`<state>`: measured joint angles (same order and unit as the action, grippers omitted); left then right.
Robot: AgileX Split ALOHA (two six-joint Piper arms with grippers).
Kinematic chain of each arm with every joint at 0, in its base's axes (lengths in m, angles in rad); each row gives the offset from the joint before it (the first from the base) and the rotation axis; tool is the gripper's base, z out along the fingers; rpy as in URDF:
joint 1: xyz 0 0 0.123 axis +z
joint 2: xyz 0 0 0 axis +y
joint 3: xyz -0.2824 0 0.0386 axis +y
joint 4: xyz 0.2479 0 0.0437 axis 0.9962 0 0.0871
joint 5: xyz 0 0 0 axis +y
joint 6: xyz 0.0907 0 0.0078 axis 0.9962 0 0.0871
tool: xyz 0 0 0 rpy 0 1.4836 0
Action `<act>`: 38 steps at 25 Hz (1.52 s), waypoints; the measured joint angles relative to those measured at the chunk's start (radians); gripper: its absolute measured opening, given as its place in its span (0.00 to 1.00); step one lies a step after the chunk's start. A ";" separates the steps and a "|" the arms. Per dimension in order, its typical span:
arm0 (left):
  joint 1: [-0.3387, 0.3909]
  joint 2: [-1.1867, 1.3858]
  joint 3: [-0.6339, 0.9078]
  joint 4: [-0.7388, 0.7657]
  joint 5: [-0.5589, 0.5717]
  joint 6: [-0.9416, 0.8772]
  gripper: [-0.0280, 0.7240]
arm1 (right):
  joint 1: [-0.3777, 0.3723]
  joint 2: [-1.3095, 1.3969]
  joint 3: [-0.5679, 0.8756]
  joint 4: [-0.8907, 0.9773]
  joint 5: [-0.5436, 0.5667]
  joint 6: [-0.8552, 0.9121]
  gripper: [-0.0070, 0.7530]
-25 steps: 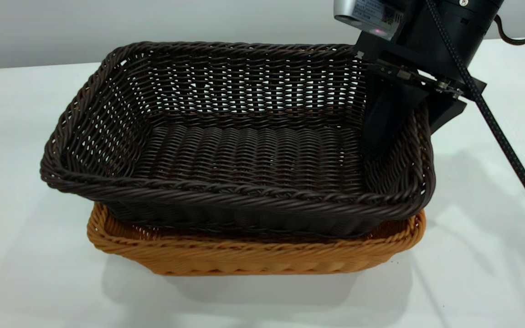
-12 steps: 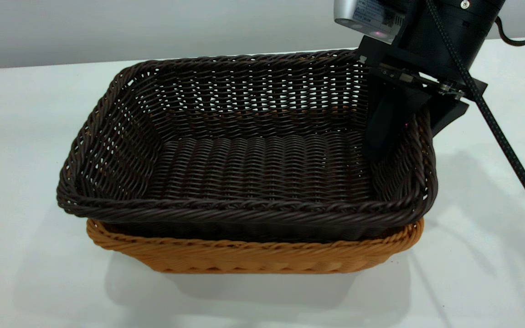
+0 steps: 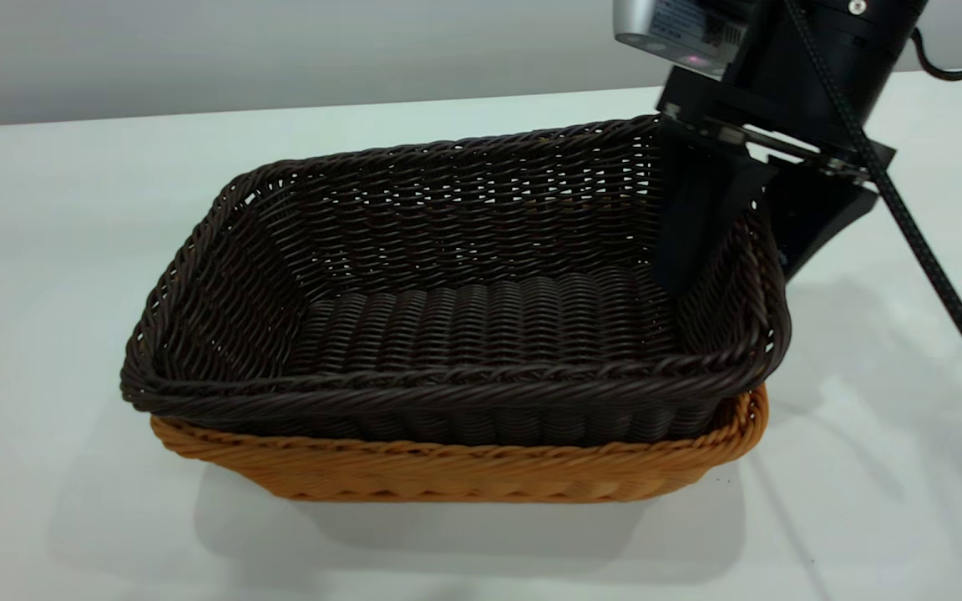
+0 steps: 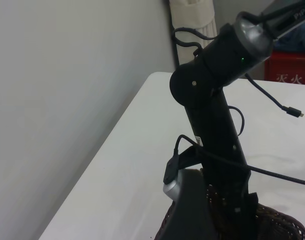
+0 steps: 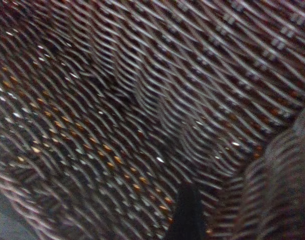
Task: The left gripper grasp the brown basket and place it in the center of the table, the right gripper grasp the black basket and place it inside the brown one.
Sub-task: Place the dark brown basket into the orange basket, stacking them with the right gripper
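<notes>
The black basket (image 3: 464,325) sits nested in the brown basket (image 3: 464,472), which rests on the white table (image 3: 72,209) near its middle. Only the brown basket's rim and outer wall show below the dark one. My right gripper (image 3: 740,225) is opening at the black basket's right wall, one finger inside and one outside. The right wrist view is filled with dark weave (image 5: 142,100), with one fingertip (image 5: 187,215) against it and orange showing through the gaps. The left gripper is out of view; its wrist view shows the right arm (image 4: 212,115) and the black basket's rim (image 4: 282,225).
White tabletop lies all round the baskets. The right arm's braided cable (image 3: 932,267) runs down to the right of the baskets. A grey wall (image 3: 281,42) stands behind the table. A red crate (image 4: 292,70) sits beyond the table's far end.
The black basket has come down and shifted right; its left end, raised a second ago, now lies in the brown basket. The right gripper is letting go of the right wall.
</notes>
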<state>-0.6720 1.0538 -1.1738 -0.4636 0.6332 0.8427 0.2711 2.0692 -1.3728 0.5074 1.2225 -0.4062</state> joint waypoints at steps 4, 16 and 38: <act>0.000 0.000 0.000 0.000 0.000 -0.001 0.73 | 0.000 0.000 0.000 -0.002 0.000 0.000 0.74; 0.000 0.000 0.000 0.000 0.004 -0.001 0.73 | 0.000 -0.001 0.000 0.018 -0.001 0.008 0.74; 0.000 0.000 0.000 0.001 0.006 -0.001 0.73 | 0.000 -0.092 0.000 -0.046 -0.001 0.057 0.74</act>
<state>-0.6720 1.0538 -1.1738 -0.4628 0.6390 0.8418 0.2711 1.9773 -1.3728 0.4617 1.2215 -0.3488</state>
